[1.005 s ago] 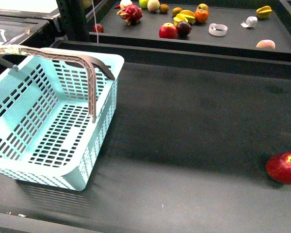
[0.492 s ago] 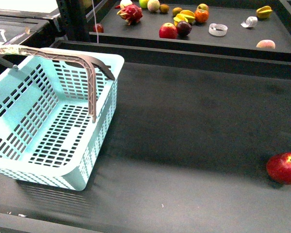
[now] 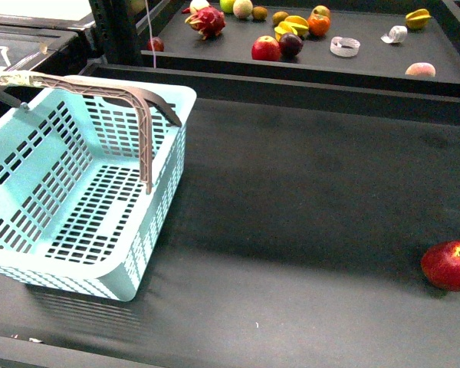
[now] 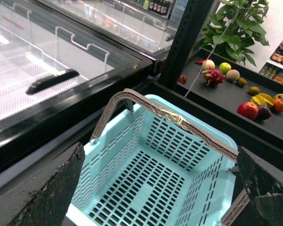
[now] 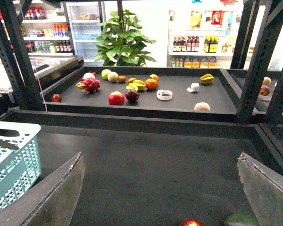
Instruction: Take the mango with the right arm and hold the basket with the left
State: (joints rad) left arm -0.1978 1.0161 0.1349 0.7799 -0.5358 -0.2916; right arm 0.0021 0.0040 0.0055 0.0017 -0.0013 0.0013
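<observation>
Turquoise basket (image 3: 162,207) shows beyond the left pincer (image 4: 155,188), spread wide; the right pincer (image 5: 160,197) gapes wide too.

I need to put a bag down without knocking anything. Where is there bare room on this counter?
The black surface between the turquoise basket and the red fruit at the right is bare, front to back. The basket's inside is empty too. The rear shelf is crowded with produce at its left and middle.

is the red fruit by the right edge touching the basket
Apart. The front view shows the red fruit at the far right and the basket at the left, with a wide stretch of dark table between them.
</observation>
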